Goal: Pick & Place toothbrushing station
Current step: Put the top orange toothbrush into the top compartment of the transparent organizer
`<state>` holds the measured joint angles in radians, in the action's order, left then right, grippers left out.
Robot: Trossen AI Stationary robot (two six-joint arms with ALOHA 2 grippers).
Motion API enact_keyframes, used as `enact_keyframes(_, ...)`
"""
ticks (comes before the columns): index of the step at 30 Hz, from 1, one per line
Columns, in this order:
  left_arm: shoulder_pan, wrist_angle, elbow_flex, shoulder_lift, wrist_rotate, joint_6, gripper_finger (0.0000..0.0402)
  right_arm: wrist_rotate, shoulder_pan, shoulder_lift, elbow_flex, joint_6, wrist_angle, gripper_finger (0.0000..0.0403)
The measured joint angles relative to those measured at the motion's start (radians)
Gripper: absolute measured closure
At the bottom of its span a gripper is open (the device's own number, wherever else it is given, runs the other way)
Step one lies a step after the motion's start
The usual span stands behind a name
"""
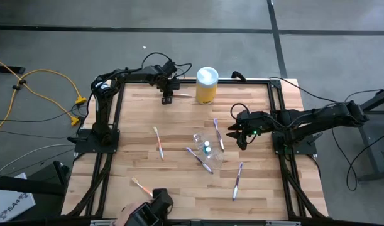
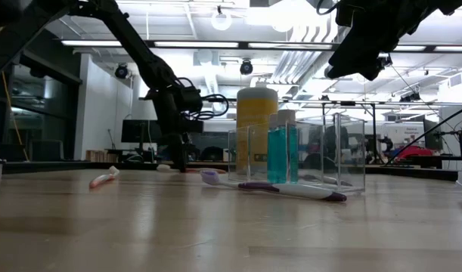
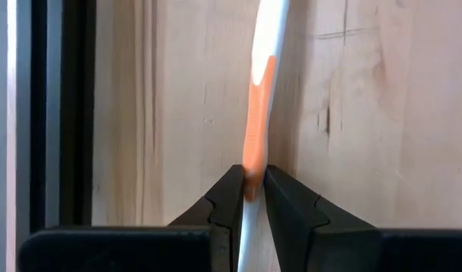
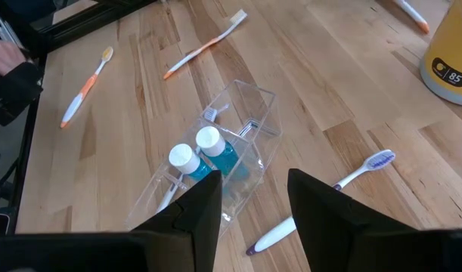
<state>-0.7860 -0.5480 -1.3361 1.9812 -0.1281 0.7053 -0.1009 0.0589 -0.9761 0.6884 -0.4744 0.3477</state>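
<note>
My left gripper (image 1: 167, 98) is down at the table's far edge, left of the yellow canister, and part open around an orange-and-white toothbrush (image 3: 262, 83). My right gripper (image 1: 239, 133) is open and empty, raised above the table (image 2: 364, 47), just right of the clear plastic holder (image 1: 205, 148). The holder stands on the table's middle with two blue white-capped tubes (image 4: 208, 155) in it. Purple toothbrushes (image 1: 218, 133) (image 1: 198, 159) (image 1: 237, 180) and orange ones (image 1: 158, 142) (image 1: 140, 185) lie flat around it. My left gripper has the toothbrush's handle at its orange grip (image 3: 252, 171) between its two fingers, not yet pinched. The fingers come from above, pointing down, and lie across the handle. The brush lies along the wood.
A yellow canister (image 1: 206, 85) with a white lid stands at the far edge, right of my left gripper. A person's bare hand (image 1: 141, 212) reaches in at the near edge. Black frame rails (image 1: 104, 163) run along the table's sides.
</note>
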Motion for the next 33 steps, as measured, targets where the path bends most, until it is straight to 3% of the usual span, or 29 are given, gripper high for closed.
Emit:
enact_keyframes(20,0.028,-0.009,-0.002,-0.002,0.042,-0.001,0.0327,0.007,0.0,0.0,0.0,0.0,0.0,0.0259)
enact_keyframes(33,0.052,-0.009,-0.002,-0.002,0.057,-0.052,0.0346,0.027,0.0,0.0,0.0,0.0,0.0,0.0259)
